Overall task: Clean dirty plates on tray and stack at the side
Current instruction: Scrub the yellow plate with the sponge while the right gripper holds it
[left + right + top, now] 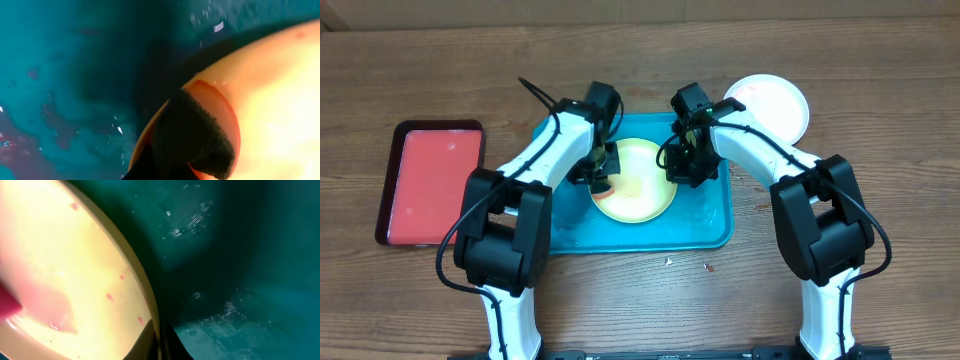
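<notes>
Your left gripper (601, 171) holds the dark sponge and your right gripper (682, 166) is closed tight at the rim of the yellow-green plate (638, 186) on the tray (706, 226), so uneven pressure can tip or skid it.

Two plates in view: one yellow-green plate (635, 190) and one white plate (772, 105). Two trays — one teal tray (705, 225), one red tray (430, 180) with a dark rim. One dark sponge (195, 135). Two robot arms — left arm (545, 155), right arm (760, 145).

Teal tray (710, 225), yellow-green red-smeared plate (640, 190), white plate (775, 105), red tray (430, 180)
</notes>
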### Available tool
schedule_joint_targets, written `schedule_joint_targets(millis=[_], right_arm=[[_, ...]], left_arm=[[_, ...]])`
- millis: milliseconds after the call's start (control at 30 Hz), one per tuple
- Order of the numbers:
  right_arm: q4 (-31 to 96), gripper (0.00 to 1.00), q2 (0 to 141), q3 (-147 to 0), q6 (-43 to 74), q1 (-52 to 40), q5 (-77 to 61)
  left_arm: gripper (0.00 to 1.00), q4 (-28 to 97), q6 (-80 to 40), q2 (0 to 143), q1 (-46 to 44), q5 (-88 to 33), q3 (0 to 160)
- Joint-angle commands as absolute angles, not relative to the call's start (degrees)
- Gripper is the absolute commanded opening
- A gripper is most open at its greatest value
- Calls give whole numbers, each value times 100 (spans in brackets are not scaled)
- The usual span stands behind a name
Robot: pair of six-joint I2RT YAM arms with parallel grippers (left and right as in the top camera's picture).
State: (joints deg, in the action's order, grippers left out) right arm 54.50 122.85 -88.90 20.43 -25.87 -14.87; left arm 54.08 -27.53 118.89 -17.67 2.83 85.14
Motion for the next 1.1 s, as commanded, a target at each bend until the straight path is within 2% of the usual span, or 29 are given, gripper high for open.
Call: schedule_joint_targets(millis=[0, 133, 367, 533, 667, 900, 1067], right_arm=[[5516, 4, 12339, -8855, 2104, -2545, -1227], [5513, 4, 12339, -8855, 2106, -2545, -1229], [5474, 4, 12339, -8855, 2106, -2545, -1232], [5476, 4, 12339, -8855, 2106, -2545, -1232], [5483, 4, 12339, -8855, 2104, -2545, -1229], [5459, 4, 12337, -8858, 2104, -2545, -1232], [5454, 4, 12337, -8858, 2106, -2545, -1232]], left_arm=[[4, 5245, -2823, 12073, -1577, 419, 8724], [4, 4818, -2812, 12079, -1667, -790, 8676], [4, 4515, -2856, 12175, -2176, -1483, 8646], [4, 4445, -2816, 12217, -2550, -1444, 8646], [4, 4541, -2705, 12213, -2574, -869, 8652], [4, 5120, -2853, 12210, -1925, 217, 8853], [4, 4849, -2895, 12215, -1474, 200, 8849]])
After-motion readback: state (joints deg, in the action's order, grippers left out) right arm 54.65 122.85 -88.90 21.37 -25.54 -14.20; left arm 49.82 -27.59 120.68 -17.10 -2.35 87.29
